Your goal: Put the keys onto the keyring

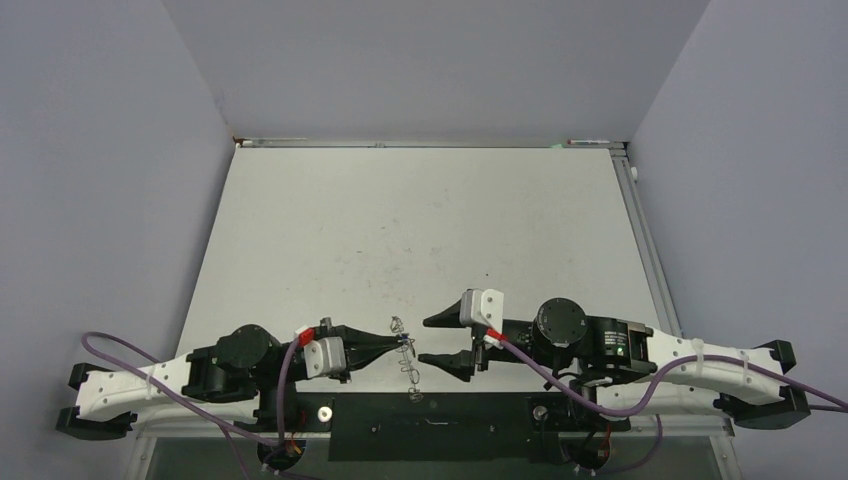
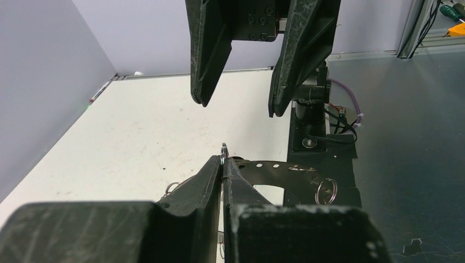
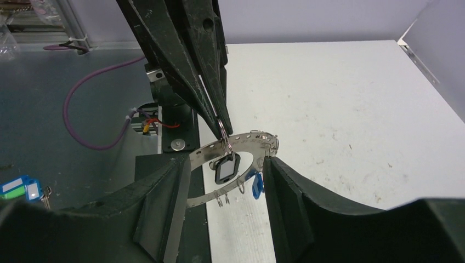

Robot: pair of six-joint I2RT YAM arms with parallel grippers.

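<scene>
White tbl [image 1: 400, 230], scuffed, speckled top

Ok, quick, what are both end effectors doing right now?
Left end effector: closed, pinching the keyring at its edge.
Right end effector: open, holding nothing.

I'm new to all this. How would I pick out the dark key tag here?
Look to the near edge of the table, where the left gripper pinches a flat grey metal ring fringed with wire loops. Just under that pinch hangs the dark key tag, seen against the ring's hole. It is black with a pale face, unlike the blue tag beside it.
</scene>
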